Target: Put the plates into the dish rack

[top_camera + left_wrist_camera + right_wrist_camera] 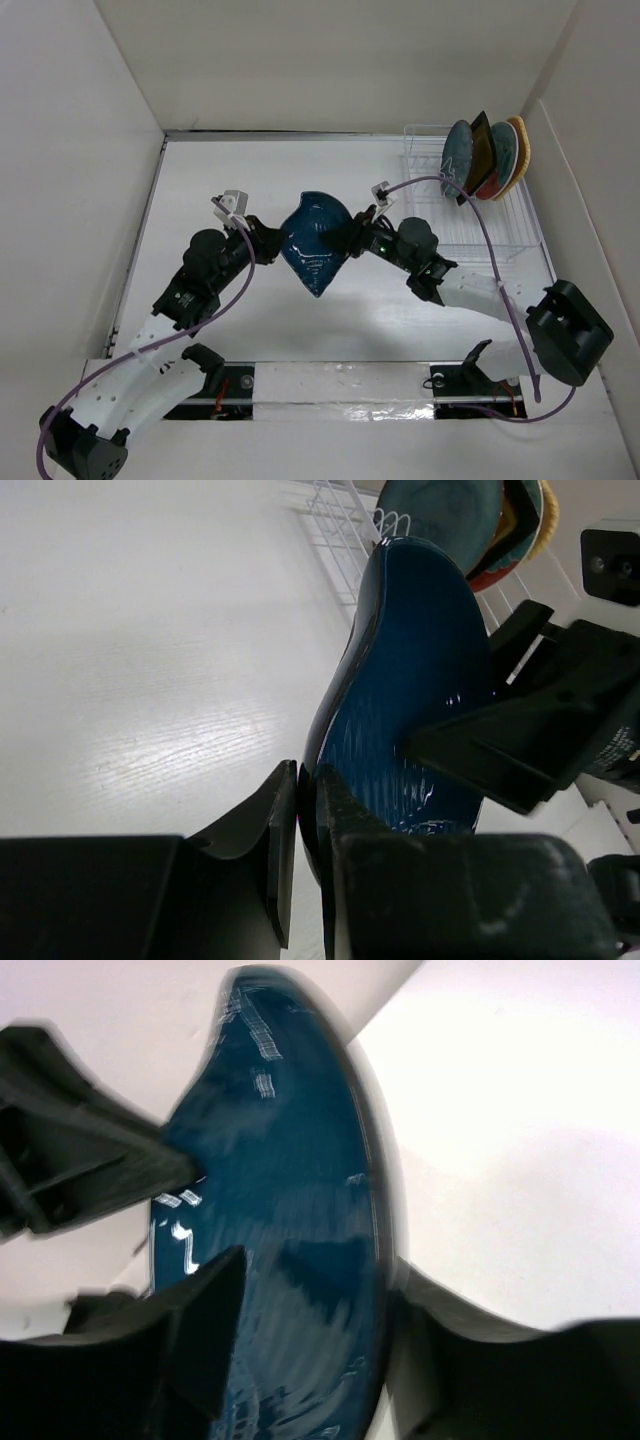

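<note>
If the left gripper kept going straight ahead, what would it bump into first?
The left gripper holds the dark blue plate; straight on, it would probably hit the right gripper across it.

a robotics lab booth, shown by bare white wall panels [300,60] boxing in a white tabletop [200,190].

Two arms built of white links [150,385] and black joints [205,250], trailing purple cables [415,182], small white wrist cameras [232,203], matte black end effector fingers [270,850].

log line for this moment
left gripper: shut on dark blue leaf-shaped plate | right gripper: closing on same plate | white wire dish rack: four plates loaded
</note>
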{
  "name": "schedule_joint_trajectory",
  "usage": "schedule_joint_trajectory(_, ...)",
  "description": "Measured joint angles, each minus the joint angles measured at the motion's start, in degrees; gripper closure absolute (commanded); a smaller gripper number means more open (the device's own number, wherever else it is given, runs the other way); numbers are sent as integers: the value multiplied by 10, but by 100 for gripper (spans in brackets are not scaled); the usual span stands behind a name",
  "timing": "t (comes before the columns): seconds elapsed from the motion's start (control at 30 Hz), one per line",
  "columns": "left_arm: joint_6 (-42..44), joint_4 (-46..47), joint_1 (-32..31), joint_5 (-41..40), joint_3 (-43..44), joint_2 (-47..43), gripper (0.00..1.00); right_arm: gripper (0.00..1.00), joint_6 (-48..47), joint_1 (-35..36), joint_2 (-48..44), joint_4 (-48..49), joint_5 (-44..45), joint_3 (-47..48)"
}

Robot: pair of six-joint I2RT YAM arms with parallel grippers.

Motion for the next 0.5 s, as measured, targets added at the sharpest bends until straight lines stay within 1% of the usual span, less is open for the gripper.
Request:
schedule_joint_trajectory(0.03, 1, 1, 0, 2, 0, 0, 100, 73, 4, 0, 6, 7, 1, 0)
schedule_joint_trajectory(0.07, 4, 0, 3, -4, 0, 0, 100, 100, 21, -2, 11, 19, 2, 0)
schedule_joint_trajectory(0.17, 9, 7, 12, -11, -6, -2, 100, 100, 37, -9, 12, 45, -1, 0)
schedule_joint_trajectory(0.27, 6, 16, 10, -3, -6, -3, 69, 100, 30, -8, -2, 33, 7, 1)
schedule_joint_trajectory(0.33, 7, 17, 8, 7, -5, -1, 51, 100, 5, -2, -18, -13, 16, 16)
schedule_joint_trajectory(0.43, 20, 5, 3, 16, 16, 0, 43, 100, -26, 4, -35, -109, 39, 57)
schedule_joint_trajectory(0.5, 34, 0, 2, 14, 31, -1, 42, 100, -50, 2, -43, -174, 55, 97)
